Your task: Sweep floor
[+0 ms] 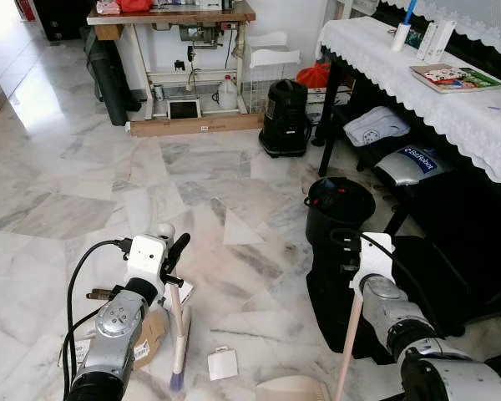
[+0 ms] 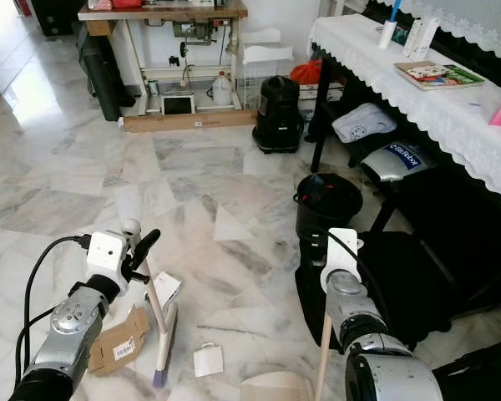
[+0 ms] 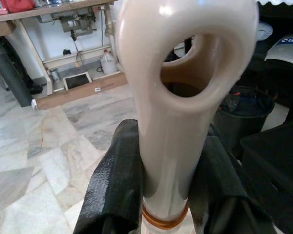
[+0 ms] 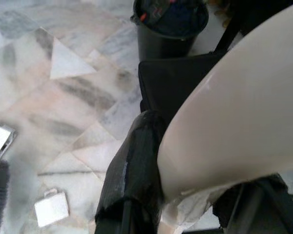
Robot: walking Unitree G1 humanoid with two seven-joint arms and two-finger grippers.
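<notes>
Left hand (image 1: 174,266) grips the broom (image 1: 178,334) near its handle top, bristles on the floor (image 1: 83,167) beside paper scraps (image 1: 222,363), while right hand (image 1: 356,284) clasps the dustpan (image 1: 290,388) handle, pan set low to catch them.

We stand on a marble floor (image 1: 83,175) of white and grey slabs. On it lie 1 flattened cardboard scrap (image 2: 117,342), 2 white cards (image 1: 223,363) (image 2: 164,288), a black bin (image 1: 338,209), a black canister (image 1: 285,117), and a wooden plank (image 1: 196,125) by the far bench. The broom head (image 2: 164,355) touches the floor beside the cardboard.
</notes>
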